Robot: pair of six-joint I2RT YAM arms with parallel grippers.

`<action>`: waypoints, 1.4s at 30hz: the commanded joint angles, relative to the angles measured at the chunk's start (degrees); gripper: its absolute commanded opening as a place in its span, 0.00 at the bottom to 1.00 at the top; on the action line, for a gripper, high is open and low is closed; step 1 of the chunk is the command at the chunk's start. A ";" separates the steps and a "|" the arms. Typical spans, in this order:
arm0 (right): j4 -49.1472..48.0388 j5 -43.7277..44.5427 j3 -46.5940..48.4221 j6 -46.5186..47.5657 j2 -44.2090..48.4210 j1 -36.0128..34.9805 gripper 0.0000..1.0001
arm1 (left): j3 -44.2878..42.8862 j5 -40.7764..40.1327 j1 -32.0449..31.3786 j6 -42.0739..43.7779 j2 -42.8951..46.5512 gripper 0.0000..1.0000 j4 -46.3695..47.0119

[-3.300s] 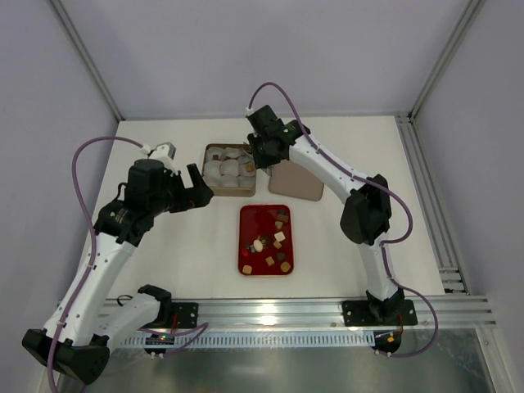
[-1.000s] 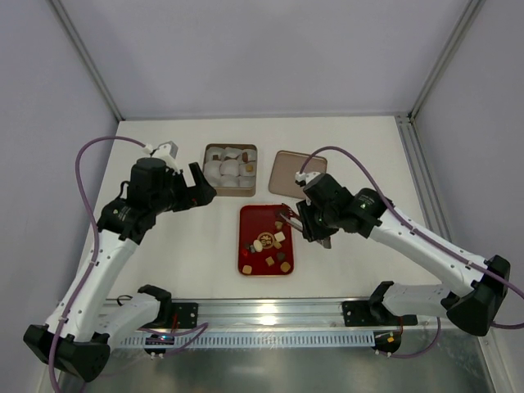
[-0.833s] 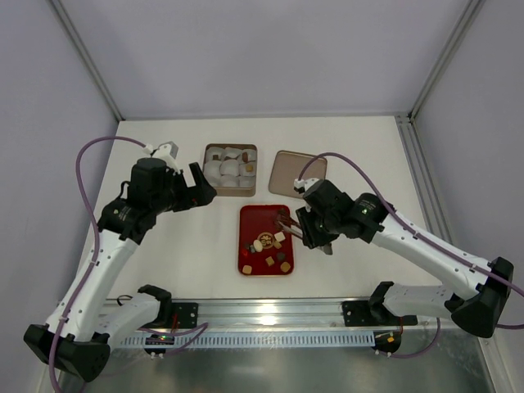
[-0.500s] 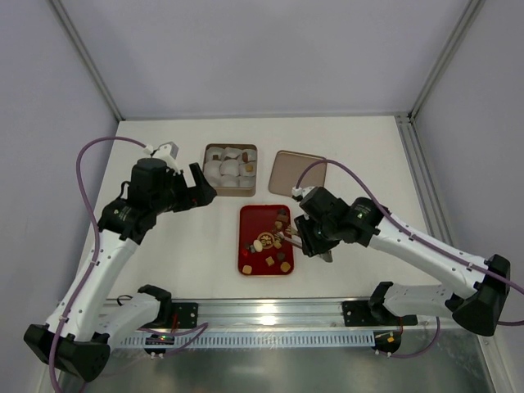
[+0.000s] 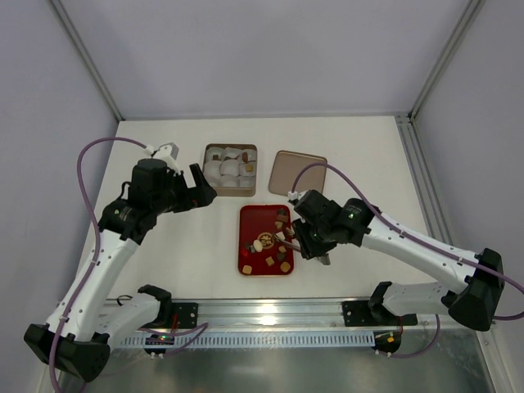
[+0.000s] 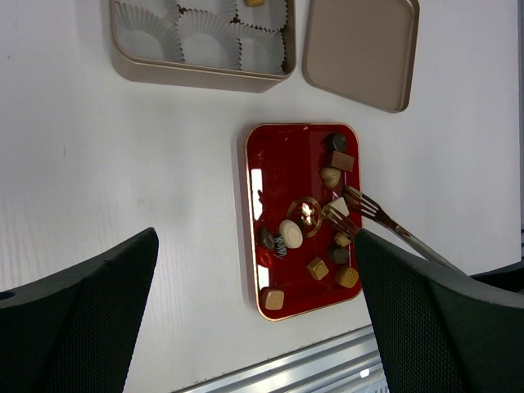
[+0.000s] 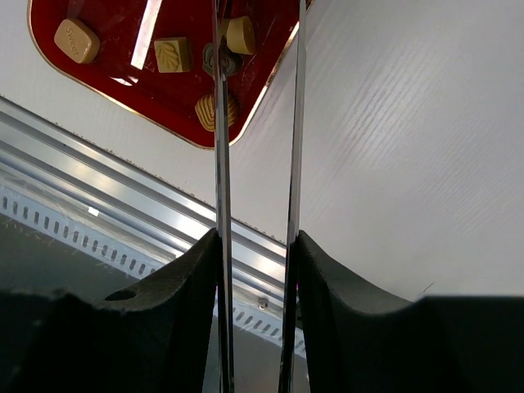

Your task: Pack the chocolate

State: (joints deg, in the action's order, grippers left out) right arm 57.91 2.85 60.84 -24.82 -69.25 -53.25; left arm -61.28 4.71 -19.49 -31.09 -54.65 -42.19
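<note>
Several small chocolates (image 5: 266,242), dark brown, tan and cream, lie in the red tray (image 5: 248,246); they also show in the left wrist view (image 6: 291,232) and the right wrist view (image 7: 173,54). My right gripper (image 5: 313,237) holds metal tongs (image 7: 219,147), whose forked tips (image 6: 350,209) hover spread over the tray's right side. One blade sits at a dark round chocolate (image 7: 219,59). My left gripper (image 5: 199,187) is open and empty, held above the table left of the tin.
A gold tin (image 5: 206,168) with white paper cups and a few chocolates stands behind the tray. Its lid (image 5: 296,173) lies to the right of it. An aluminium rail (image 5: 270,309) runs along the near table edge.
My right arm has swung from the tin to the tray and brought the tongs over the tray's right side. The left arm has not moved.
</note>
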 commanded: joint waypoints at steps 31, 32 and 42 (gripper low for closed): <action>-3.93 4.10 24.93 6.80 -14.57 1.13 0.32 | -0.60 -0.93 -0.11 0.68 1.92 1.00 0.98; -4.64 3.66 27.20 7.06 -16.16 2.01 0.32 | -0.77 -0.84 -0.11 0.68 1.92 1.00 0.89; -9.04 1.28 46.81 9.44 -36.99 6.58 0.32 | -2.18 -1.55 -0.11 1.74 2.01 1.00 -0.69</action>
State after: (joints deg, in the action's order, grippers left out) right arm 52.38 5.30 101.41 -16.73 -103.24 -48.45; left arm -60.95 4.10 -19.51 -30.74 -53.69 -42.63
